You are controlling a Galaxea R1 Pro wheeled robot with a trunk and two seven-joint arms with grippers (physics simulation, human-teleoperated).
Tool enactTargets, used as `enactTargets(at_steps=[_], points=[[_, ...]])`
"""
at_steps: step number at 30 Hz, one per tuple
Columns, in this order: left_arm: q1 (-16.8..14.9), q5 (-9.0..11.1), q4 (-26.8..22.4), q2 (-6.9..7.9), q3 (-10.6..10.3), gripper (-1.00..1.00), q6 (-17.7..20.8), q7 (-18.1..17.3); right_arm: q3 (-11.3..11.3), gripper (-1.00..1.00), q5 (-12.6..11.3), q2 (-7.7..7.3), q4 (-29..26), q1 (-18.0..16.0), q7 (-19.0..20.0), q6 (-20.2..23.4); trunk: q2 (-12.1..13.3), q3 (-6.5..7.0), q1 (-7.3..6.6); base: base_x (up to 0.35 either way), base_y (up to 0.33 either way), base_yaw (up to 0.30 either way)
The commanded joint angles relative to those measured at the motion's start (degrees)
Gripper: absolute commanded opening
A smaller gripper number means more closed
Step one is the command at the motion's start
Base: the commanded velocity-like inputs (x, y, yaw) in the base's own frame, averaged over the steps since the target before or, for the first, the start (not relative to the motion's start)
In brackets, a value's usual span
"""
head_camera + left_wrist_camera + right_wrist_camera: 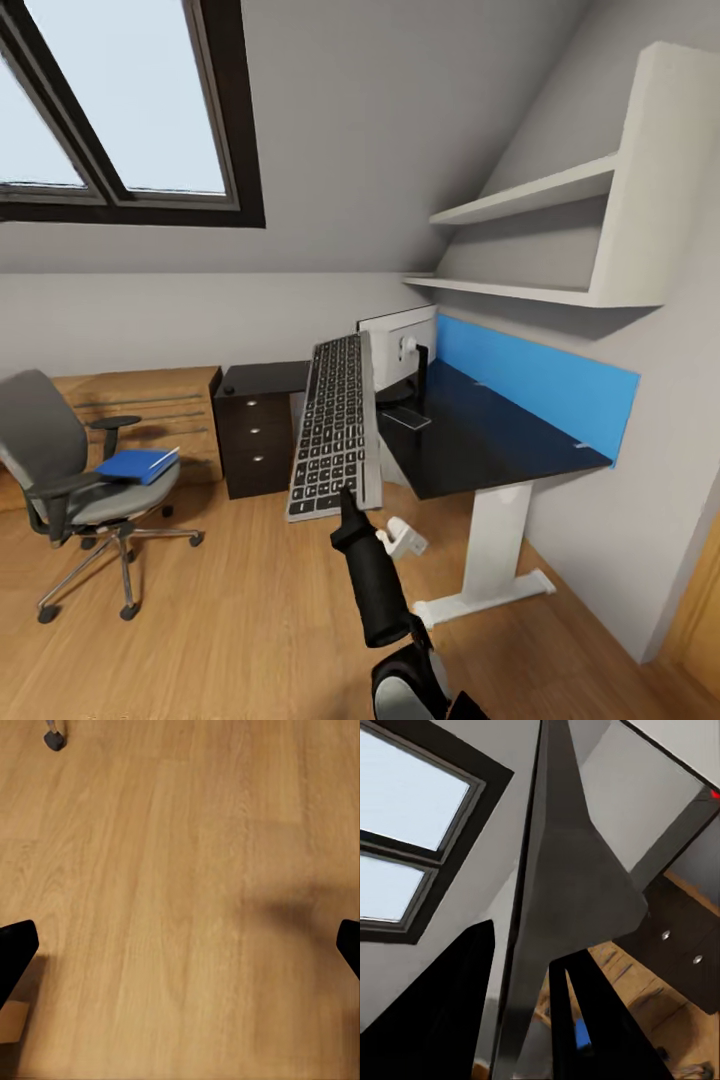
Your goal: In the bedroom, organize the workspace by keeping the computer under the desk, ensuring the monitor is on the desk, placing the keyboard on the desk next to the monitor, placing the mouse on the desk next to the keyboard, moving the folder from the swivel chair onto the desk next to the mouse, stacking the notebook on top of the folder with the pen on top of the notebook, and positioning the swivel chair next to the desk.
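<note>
While my right gripper (345, 497) pinches the flat keyboard (334, 425), it stands up tall beside the shiny black desk (480, 440).
From my left wrist, my left gripper (180, 949) hangs wide open over smooth wood floor (187, 855); from my right wrist, black fingers (442, 1012) squeeze the keyboard's thin grey edge.

The right arm (372, 580) rises from the lower edge of the head view and extends forward and upward, its black forearm tapering toward the wrist. The right gripper (345, 497) points up and is closed on the near edge of the keyboard (335, 425), which it holds raised and tilted on end. In the right wrist view, the two black fingers (585, 1020) flank the thin edge of the keyboard, one on each side. In the left wrist view, the left gripper (180, 949) faces downward, its two black fingertips (15, 949) spread wide apart with nothing between them.
</note>
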Motion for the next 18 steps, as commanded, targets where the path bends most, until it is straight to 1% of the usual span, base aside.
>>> enactTargets(at_steps=[1, 3, 4, 5, 6, 7, 8, 12, 14, 16, 18], points=[[0.0, 0.5, -0.2, -0.03, 0.0, 1.0, 0.3, 0.1, 0.3, -1.0, 0.9, 0.63, 1.1, -0.1, -0.5, -0.4, 0.0, -0.03, 0.01, 0.0, 0.0, 0.27], [0.1, 0.5, -0.2, -0.03, 0.0, 1.0, 0.2, 0.1, 0.3, -1.0, 4.3, 3.25, 5.6, -0.1, -1.8, -0.3, 0.0, 0.01, 0.01, 0.0, 0.0, 0.27], [0.0, 0.5, -0.2, -0.03, 0.0, 1.0, 0.2, 0.1, 0.3, -1.0, 5.0, 3.75, 6.5, -0.1, -2.0, -0.3, 0.0, 0.03, 0.01, 0.0, 0.0, 0.27], [0.1, 0.5, -0.2, -0.03, 0.0, 1.0, 0.2, 0.1, 0.3, -1.0, 7.6, 5.12, 9.1, -0.1, -2.3, -0.4, 0.0, 0.05, 0.01, 0.0, 0.0, 0.27], [0.0, 0.5, -0.2, -0.03, 0.0, 1.0, 0.2, 0.1, 0.3, -1.0, 8.5, 5.54, 9.9, -0.1, -2.3, -0.4, 0.0, 0.07, 0.01, 0.0, 0.0, 0.27], [0.0, 0.5, -0.2, -0.03, 0.0, 1.0, 0.2, 0.1, 0.2, -1.0, 11.4, 6.8, 12.3, -0.1, -2.4, -0.4, 0.0, 0.08, 0.01, 0.0, 0.0, 0.271], [0.1, 0.5, -0.2, -0.03, 0.0, 1.0, 0.1, 0.1, 0.2, -1.0, 13.3, 7.38, 14.1, -0.1, -2.5, -0.4, 0.0, 0.1, 0.01, 0.0, 0.0, 0.273], [0.0, 0.6, -0.2, -0.03, 0.0, 1.0, 0.1, 0.1, 0.0, -1.0, 21.3, 7.38, 22.1, -0.3, -2.6, -0.5, 0.0, 0.11, 0.01, 0.0, 0.0, 0.281], [0.0, 0.6, -0.2, -0.03, 0.0, 1.0, 0.1, 0.1, -0.2, -1.0, 22.3, 7.38, 24.2, -0.4, -2.6, -0.6, 0.0, 0.11, 0.01, 0.0, 0.0, 0.285], [0.0, 0.6, -0.2, 0.12, 0.0, 1.0, 0.1, 0.1, -0.6, -1.0, 23.0, 7.38, 29.6, -0.6, -2.6, -0.9, 0.0, 0.11, 0.01, 0.0, 0.0, 0.286], [0.1, 0.6, -0.2, 0.34, 0.1, 1.0, 0.1, 0.1, -0.7, -1.0, 23.2, 7.38, 35.6, -1.1, -2.6, -2.9, 0.0, 0.11, 0.01, 0.0, 0.0, 0.286]])
